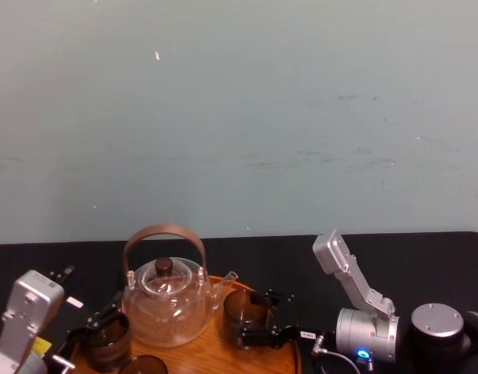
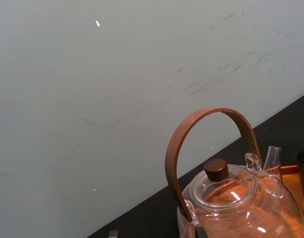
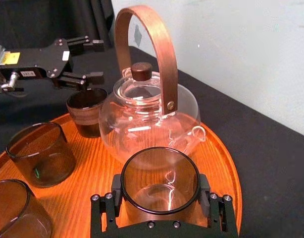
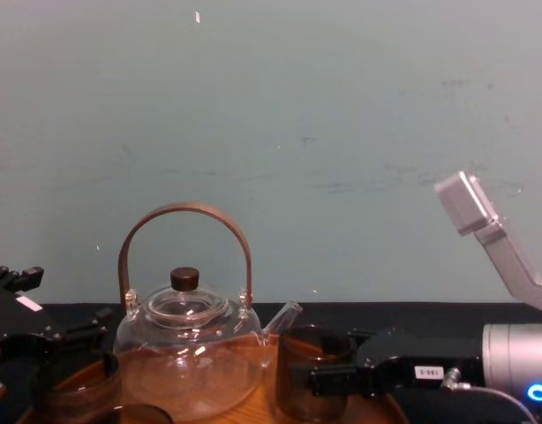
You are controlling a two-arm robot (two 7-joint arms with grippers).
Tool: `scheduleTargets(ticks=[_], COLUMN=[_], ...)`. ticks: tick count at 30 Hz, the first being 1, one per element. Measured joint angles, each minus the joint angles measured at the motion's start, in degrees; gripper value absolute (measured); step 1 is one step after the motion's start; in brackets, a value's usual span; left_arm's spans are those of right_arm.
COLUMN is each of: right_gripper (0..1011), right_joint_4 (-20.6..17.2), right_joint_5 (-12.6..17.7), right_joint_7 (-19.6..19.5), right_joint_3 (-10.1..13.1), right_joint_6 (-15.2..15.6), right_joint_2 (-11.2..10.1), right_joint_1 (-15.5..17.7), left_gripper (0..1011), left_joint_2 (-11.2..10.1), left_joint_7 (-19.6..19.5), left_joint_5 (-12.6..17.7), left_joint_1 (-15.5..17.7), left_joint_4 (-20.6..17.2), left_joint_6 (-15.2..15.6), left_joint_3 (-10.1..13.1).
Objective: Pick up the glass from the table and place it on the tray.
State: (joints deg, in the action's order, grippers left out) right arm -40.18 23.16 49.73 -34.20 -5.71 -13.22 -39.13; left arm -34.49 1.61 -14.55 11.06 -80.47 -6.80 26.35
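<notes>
A dark smoky glass [image 3: 159, 181] stands between the fingers of my right gripper [image 3: 160, 191], over the right part of the round wooden tray [image 3: 219, 163]. The gripper is shut on it, both pads against its wall. In the head view this glass [image 1: 240, 313] is just right of the teapot, with the right gripper [image 1: 251, 319] reaching in from the right. My left gripper [image 3: 82, 59] is open at the tray's left rim, its fingers spread over another glass [image 3: 86, 111]; I cannot tell whether they touch it.
A clear glass teapot [image 1: 165, 308] with an arched wooden handle fills the tray's middle. Two more dark glasses [image 3: 40, 153] [image 3: 13, 213] stand on the tray's near left. Black table surface [image 1: 426, 257] lies to the right, a pale wall behind.
</notes>
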Motion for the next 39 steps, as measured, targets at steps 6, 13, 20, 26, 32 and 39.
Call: scheduleTargets(ticks=[6,13,20,26,32,39], right_gripper=[905,939,1002,1002,1002,1002], right_joint_4=[-0.1,-0.3,-0.4,-0.9,-5.0,-13.6], right_joint_5=[0.0,0.2,0.2,0.5,1.8,5.3], right_joint_7=[0.0,0.0,0.0,0.5,0.8,0.8], right_joint_3=[0.0,0.1,0.2,0.5,1.7,4.1], right_joint_6=[0.0,0.0,0.0,-0.1,0.0,0.6], right_joint_2=[-0.1,-0.1,-0.2,-0.5,-2.2,-5.8], right_joint_1=[0.0,0.1,0.1,0.4,1.9,4.9], left_gripper=[1001,1002,1001,1001,1001,1001], left_joint_2=[0.0,0.0,0.0,0.0,0.0,0.0], left_joint_7=[0.0,0.0,0.0,0.0,0.0,0.0], left_joint_5=[0.0,0.0,0.0,0.0,0.0,0.0], left_joint_1=[0.0,0.0,0.0,0.0,0.0,0.0], left_joint_4=[0.0,0.0,0.0,0.0,0.0,0.0], left_joint_6=[0.0,0.0,0.0,0.0,0.0,0.0], left_joint_3=[0.0,0.0,0.0,0.0,0.0,0.0])
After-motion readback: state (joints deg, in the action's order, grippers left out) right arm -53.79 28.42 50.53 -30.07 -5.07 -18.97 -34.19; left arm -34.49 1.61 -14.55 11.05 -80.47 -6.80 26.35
